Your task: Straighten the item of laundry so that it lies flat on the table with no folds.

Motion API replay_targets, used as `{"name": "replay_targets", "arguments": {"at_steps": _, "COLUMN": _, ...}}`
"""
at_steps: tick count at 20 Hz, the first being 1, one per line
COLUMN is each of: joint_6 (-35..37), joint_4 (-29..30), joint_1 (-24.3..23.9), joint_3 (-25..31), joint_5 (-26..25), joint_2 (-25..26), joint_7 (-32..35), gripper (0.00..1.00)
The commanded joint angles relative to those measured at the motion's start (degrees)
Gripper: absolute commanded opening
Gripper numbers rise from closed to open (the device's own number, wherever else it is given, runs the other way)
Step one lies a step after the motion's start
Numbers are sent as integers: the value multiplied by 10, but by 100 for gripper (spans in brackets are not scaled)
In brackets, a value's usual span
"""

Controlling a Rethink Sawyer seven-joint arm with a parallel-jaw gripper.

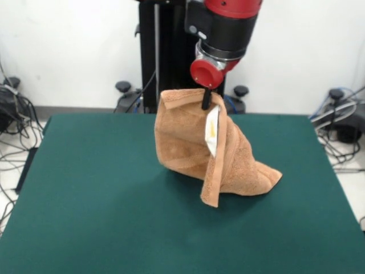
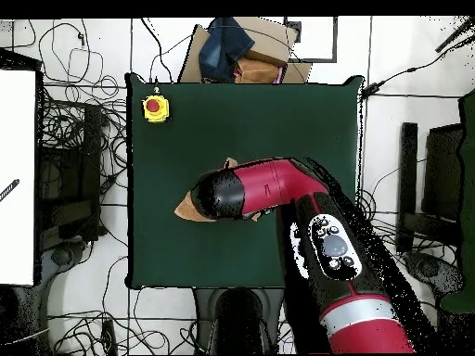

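Towel lifted, not yet flat.

I have the gripper (image 1: pixel 205 101) clenched on the top edge of the towel (image 1: pixel 191 142), which hangs bunched in vertical folds near the table's (image 1: pixel 85 200) middle, white tag (image 1: pixel 211 131) showing and one lower corner resting on the felt. Overhead, the arm (image 2: pixel 278 190) hides most of it. By my judgement, all the spreading is left.

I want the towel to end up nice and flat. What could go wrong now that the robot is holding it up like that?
The gripper pinches only the top of the towel, so it might slip out and drop in a heap. The towel hangs in deep folds, with its lower end bunched on the table, so lowering it straight down would probably leave creases. The white tag could also end up folded underneath.
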Motion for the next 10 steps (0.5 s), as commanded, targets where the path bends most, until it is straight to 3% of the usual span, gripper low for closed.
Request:
{"name": "replay_targets", "arguments": {"at_steps": 1, "joint_6": 33, "joint_4": -7, "joint_1": 27, "joint_3": -5, "joint_5": 8, "joint_2": 12, "joint_7": 71, "gripper": 0}}
{"name": "replay_targets", "arguments": {"at_steps": 10, "joint_6": 58, "joint_4": -36, "joint_1": 76, "joint_3": -17, "joint_5": 44, "joint_2": 14, "joint_7": 126, "gripper": 0}}
